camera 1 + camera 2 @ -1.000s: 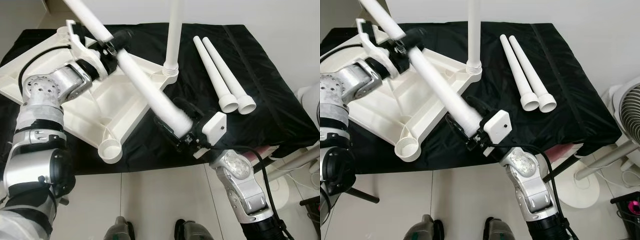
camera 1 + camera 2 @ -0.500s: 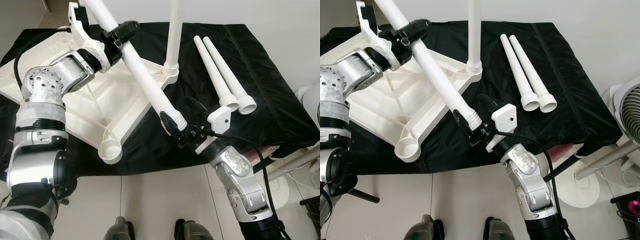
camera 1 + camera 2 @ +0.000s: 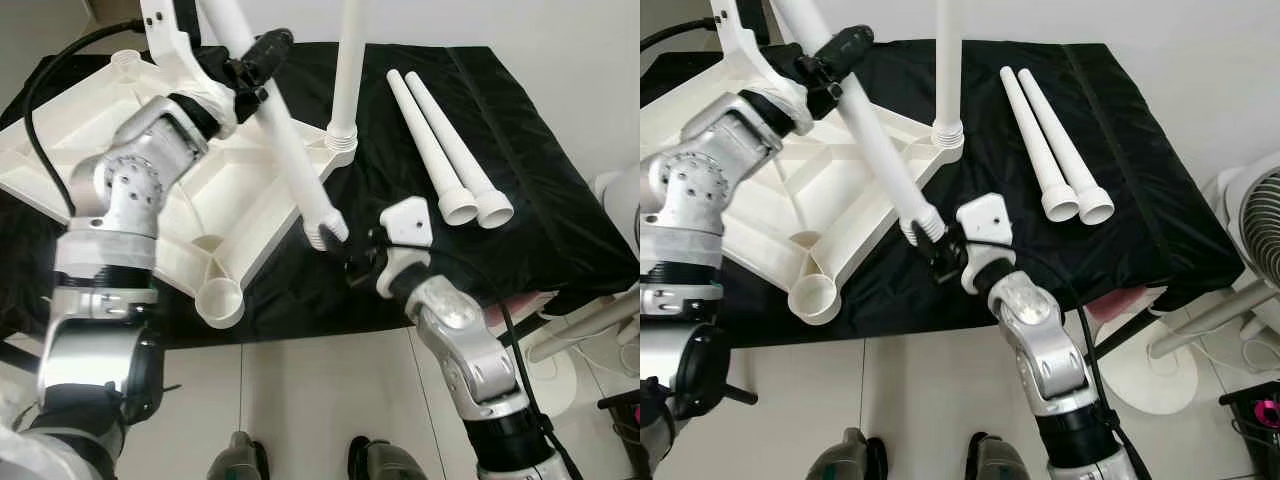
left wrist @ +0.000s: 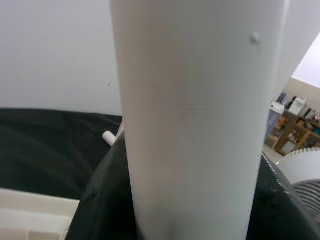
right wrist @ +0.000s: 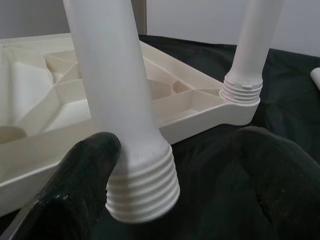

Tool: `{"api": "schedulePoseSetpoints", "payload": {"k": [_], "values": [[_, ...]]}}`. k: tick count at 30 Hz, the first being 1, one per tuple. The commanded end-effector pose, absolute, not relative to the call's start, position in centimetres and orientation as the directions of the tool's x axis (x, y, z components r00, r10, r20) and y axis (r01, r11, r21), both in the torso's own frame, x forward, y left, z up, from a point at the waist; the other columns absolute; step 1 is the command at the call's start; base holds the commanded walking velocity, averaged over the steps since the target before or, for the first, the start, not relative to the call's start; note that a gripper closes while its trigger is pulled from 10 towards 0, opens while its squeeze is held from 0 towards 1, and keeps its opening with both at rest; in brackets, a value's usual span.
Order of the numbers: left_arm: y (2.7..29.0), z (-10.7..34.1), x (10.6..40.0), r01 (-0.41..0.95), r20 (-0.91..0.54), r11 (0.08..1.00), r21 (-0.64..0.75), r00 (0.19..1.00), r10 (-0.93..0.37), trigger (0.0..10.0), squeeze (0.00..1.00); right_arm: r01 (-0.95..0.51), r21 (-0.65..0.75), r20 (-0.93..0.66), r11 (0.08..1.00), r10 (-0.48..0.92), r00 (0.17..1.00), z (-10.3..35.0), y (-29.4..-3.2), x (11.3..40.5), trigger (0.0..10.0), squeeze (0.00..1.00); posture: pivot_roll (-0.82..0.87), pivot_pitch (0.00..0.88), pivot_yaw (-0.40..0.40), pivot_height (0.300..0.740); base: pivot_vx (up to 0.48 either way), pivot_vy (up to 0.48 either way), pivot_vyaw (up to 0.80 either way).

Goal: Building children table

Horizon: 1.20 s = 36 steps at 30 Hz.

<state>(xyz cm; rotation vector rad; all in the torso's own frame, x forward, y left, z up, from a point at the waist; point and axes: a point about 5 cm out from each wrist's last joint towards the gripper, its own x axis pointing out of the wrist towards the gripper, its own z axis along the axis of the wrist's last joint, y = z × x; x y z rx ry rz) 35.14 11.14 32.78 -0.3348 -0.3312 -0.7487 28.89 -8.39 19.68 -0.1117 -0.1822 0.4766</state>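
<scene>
A white table top (image 3: 130,190) lies upside down on the black-covered table (image 3: 540,200). One white leg (image 3: 347,70) stands screwed upright in its far corner socket. My left gripper (image 3: 255,68) is shut on a second leg (image 3: 290,150), held steeply tilted over the top. That leg's threaded end (image 5: 142,187) hangs between the spread fingers (image 5: 75,195) of my right gripper (image 3: 352,260), which is open, with one finger touching the thread. The near corner socket (image 3: 222,300) is empty. In the left wrist view the leg (image 4: 195,100) runs between the black fingers.
Two loose white legs (image 3: 440,150) lie side by side on the cloth at the right. A fan (image 3: 1262,230) and a white stand base (image 3: 1160,375) are on the floor to the right. The table's front edge runs just above my feet (image 3: 240,458).
My left gripper has swung the leg up to a steeper tilt. The right gripper, which was shut on the threaded end, has opened and released it.
</scene>
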Motion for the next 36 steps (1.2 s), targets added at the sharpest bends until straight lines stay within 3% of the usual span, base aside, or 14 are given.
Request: {"api": "schedulePoseSetpoints", "payload": {"k": [1,7,13,36], "values": [[10.6,33.1,34.7,0.709,0.422,0.694,-0.121,0.670,-0.611,10.0,0.00,-0.443,-0.132,0.121,0.887,0.458,0.881,19.3,-8.4,29.1,10.0,0.00,-0.04,0.121,0.029,0.740,0.000,0.000,0.00],[7.6,32.1,33.0,0.687,0.418,0.726,0.019,0.654,-0.630,10.0,0.00,-0.477,-0.160,0.089,0.864,0.494,0.865,19.7,-6.7,30.3,10.0,0.00,-0.04,0.112,0.025,0.740,0.000,0.000,0.00],[6.5,31.5,32.5,0.699,0.415,0.715,0.006,0.649,-0.638,10.0,0.00,-0.500,-0.195,0.067,0.844,0.520,0.852,19.6,-5.8,31.0,10.0,0.00,-0.02,0.098,0.017,0.740,0.000,0.000,0.00],[5.2,31.8,31.6,0.717,0.441,0.697,0.027,0.617,-0.652,10.0,0.00,-0.460,-0.255,0.050,0.850,0.487,0.872,19.5,-4.9,33.3,10.0,0.00,-0.01,0.063,0.020,0.740,0.000,0.000,0.00]]}}
